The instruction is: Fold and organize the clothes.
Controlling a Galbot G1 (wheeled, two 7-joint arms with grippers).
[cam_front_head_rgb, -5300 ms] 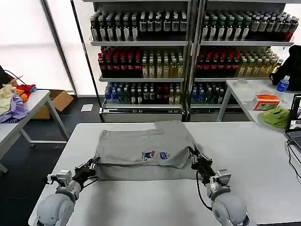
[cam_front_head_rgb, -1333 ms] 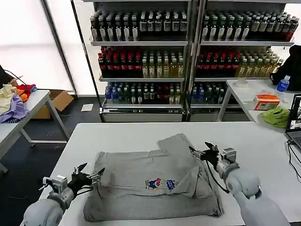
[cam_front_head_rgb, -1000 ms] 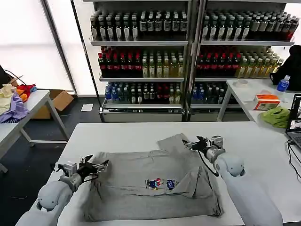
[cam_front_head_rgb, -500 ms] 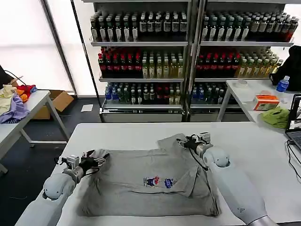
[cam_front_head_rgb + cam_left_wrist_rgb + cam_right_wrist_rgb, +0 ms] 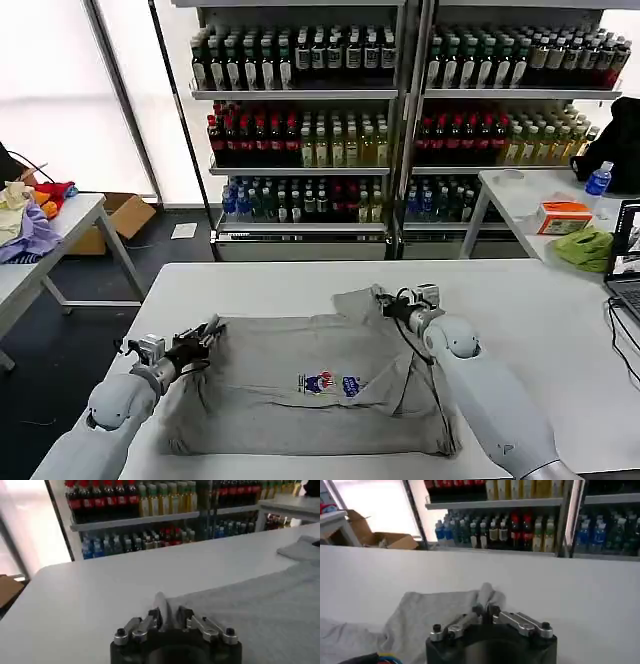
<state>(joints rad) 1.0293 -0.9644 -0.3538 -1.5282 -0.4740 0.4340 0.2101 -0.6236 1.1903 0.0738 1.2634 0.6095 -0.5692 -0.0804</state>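
Note:
The light-grey T-shirt [image 5: 290, 410] lies spread across the white table [image 5: 250, 285], with its small coloured print [image 5: 335, 383] facing up near the middle. My left gripper [image 5: 207, 331] is at the shirt's far left corner. In the left wrist view this gripper [image 5: 168, 616] is shut on a raised pinch of the grey cloth [image 5: 260, 605]. My right gripper [image 5: 384, 303] is at the bunched sleeve on the far right. In the right wrist view it [image 5: 486, 611] is shut on a ridge of the shirt [image 5: 420, 615].
Shelves of bottles [image 5: 400, 130] stand behind the table. A side table at the left holds coloured garments [image 5: 25, 225]. Another table at the right carries a green cloth [image 5: 588, 246], an orange box [image 5: 565, 215] and a water bottle [image 5: 598, 180]. A laptop edge [image 5: 628, 265] is at the far right.
The shirt has gone from folded at the far side to spread out nearer me. Both grippers then moved, open, to its far corners and shut on the cloth.

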